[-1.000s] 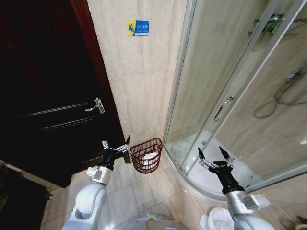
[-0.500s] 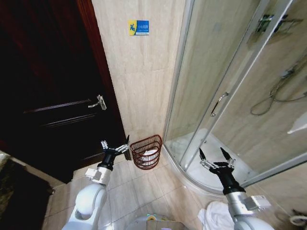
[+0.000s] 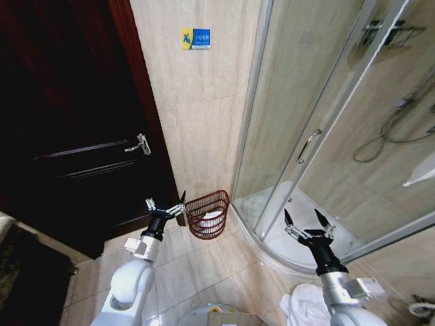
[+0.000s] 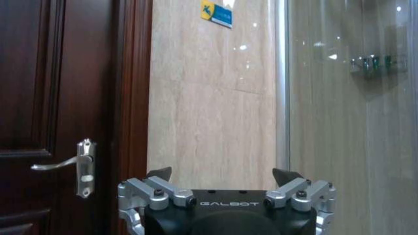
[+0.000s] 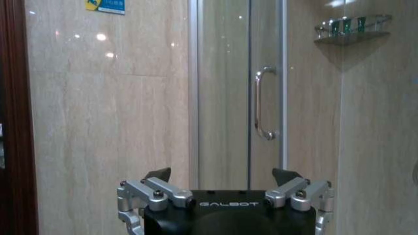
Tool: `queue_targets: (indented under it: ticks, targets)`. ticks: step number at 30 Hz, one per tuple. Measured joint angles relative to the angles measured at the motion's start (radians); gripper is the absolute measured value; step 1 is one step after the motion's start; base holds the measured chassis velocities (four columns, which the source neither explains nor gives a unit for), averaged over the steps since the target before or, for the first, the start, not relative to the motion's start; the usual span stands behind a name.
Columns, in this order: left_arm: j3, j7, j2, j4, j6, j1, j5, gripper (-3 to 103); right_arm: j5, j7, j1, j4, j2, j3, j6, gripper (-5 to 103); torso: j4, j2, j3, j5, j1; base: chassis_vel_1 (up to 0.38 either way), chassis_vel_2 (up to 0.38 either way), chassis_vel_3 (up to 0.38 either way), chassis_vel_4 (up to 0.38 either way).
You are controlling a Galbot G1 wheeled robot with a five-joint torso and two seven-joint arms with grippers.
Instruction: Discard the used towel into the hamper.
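The hamper (image 3: 207, 215) stands on the tiled floor against the wall, just beside the left gripper (image 3: 164, 207) on its right side, with something white inside. That gripper hangs spread apart and empty. The right gripper (image 3: 308, 225) hovers well apart by the shower door (image 3: 285, 136), fingers splayed, grasping nothing

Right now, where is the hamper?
In the head view the hamper stands on the floor against the tiled wall, between the dark door and the shower's glass, beside the left gripper.
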Motion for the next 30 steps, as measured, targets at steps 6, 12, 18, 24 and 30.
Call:
queue_targets:
  ticks: [6, 12, 18, 24, 30]
  targets:
    - [0.005, 0.0, -0.001, 0.001, -0.002, -0.002, 0.009, 100, -0.001, 0.0, 0.0, -0.001, 0.003, -0.001, 0.003, 100, 0.0001, 0.0, 0.0, 0.0, 0.0, 0.0, 0.0, 0.0, 0.0]
    - [0.005, -0.003, 0.001, 0.005, -0.015, -0.003, 0.007, 100, -0.001, -0.001, 0.001, -0.001, 0.003, -0.001, 0.003, 100, -0.0001, 0.0, 0.0, 0.0, 0.0, 0.0, 0.0, 0.0, 0.0]
    - [0.01, -0.026, 0.001, 0.012, -0.034, -0.009, -0.002, 100, -0.001, -0.001, 0.0, -0.001, 0.003, -0.003, 0.0, 100, 0.0, 0.0, 0.0, 0.0, 0.0, 0.0, 0.0, 0.0, 0.0]
    - [0.008, -0.027, 0.003, 0.014, -0.036, -0.007, -0.005, 100, -0.002, -0.005, -0.002, 0.0, 0.001, -0.004, -0.009, 100, 0.0, 0.0, 0.0, 0.0, 0.0, 0.0, 0.0, 0.0, 0.0]
    - [0.005, -0.027, 0.005, 0.014, -0.036, -0.007, -0.006, 100, -0.002, -0.007, -0.001, 0.0, 0.0, -0.002, -0.008, 100, 0.0001, 0.0, 0.0, 0.0, 0.0, 0.0, 0.0, 0.0, 0.0]
